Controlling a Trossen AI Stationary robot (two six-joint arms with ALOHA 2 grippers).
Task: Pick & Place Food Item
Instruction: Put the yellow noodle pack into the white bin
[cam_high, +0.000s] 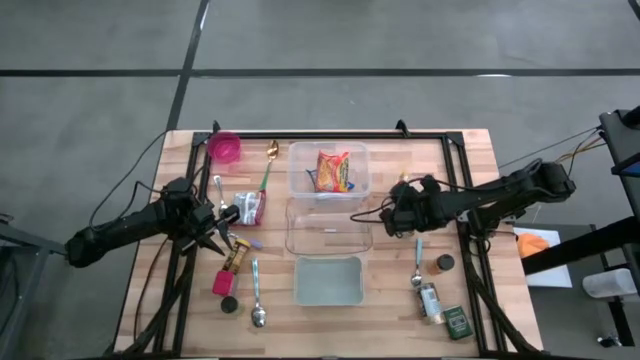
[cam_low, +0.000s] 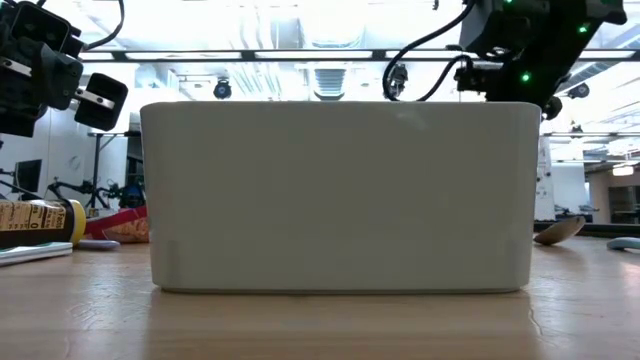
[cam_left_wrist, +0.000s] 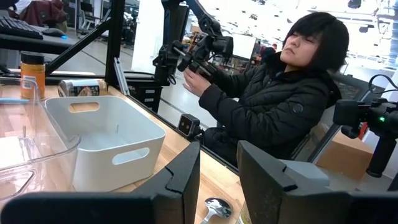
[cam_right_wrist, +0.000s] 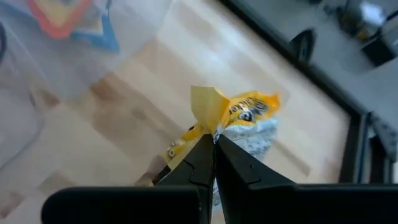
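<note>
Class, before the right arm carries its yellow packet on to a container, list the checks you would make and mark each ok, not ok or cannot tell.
1. Right gripper shut on the yellow packet: ok; the fingers pinch its top edge.
2. Packet lifted off the table: ok in the right wrist view.
3. Clear container with the orange snack bag has room left: ok.
4. Middle clear container and white bin free to receive: ok.
5. Left gripper out of the path, at the table's left by the bottle: ok.
6. Grip firm enough for travel: cannot tell.
</note>
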